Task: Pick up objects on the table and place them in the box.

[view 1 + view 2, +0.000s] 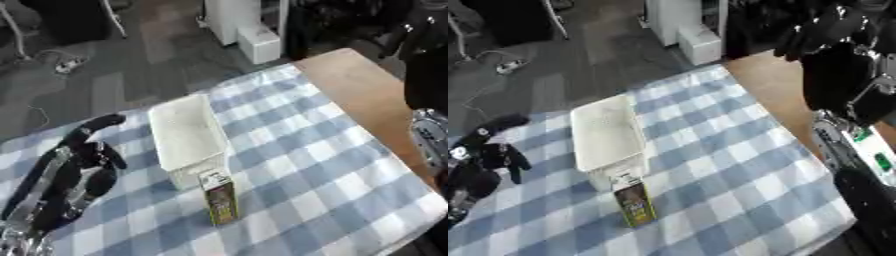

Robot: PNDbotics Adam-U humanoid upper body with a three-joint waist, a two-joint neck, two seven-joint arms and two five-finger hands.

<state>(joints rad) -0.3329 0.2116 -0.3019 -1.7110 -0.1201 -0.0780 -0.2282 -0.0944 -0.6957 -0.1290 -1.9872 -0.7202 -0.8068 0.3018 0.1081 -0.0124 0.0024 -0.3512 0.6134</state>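
Tipping looks the main risk: the tall carton point(219, 197) stands upright just before the white box point(186, 137), and the left hand point(87, 155), fingers relaxed and empty, could knock it over reaching in; right hand point(820, 32) fingers unclear.

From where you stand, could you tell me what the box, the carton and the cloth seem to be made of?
Box: probably matte white plastic, with thin, even walls. Carton: likely printed cardboard, with flat faces and a folded top. Cloth: seemingly woven blue-and-white checked fabric, lying flat, no shine.
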